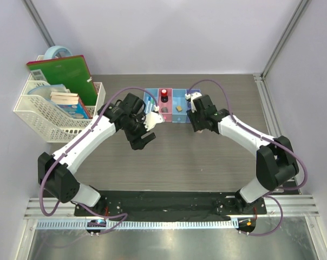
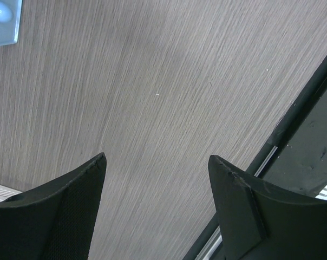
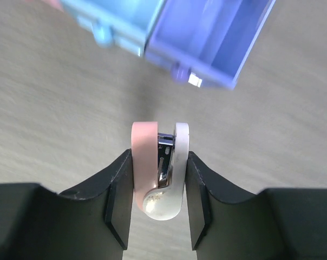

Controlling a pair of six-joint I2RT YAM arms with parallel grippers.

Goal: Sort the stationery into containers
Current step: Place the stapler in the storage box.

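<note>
Right gripper point(image 3: 158, 157) is clamped on the pink-white clip point(image 3: 162, 203), held upright just short of the purple-blue bin point(image 3: 217, 38) — probably lined up to drop in. Left gripper point(image 2: 157, 158) hangs spread apart over the table point(image 2: 152, 81), holding nothing.

Pink-white clip point(image 3: 145, 162): clamped between right gripper point(image 3: 158, 179) pads, near purple-blue bin point(image 3: 207, 32). Red-and-black knob point(image 1: 164, 96): inside pink bin point(image 1: 164, 118). Yellow block point(image 1: 178, 108): inside adjacent light blue bin point(image 1: 178, 117).

Pink-and-white clip point(image 3: 159, 174), light blue bin point(image 3: 116, 17), purple-blue bin point(image 3: 209, 39), grey wood-grain table point(image 3: 55, 114).
</note>
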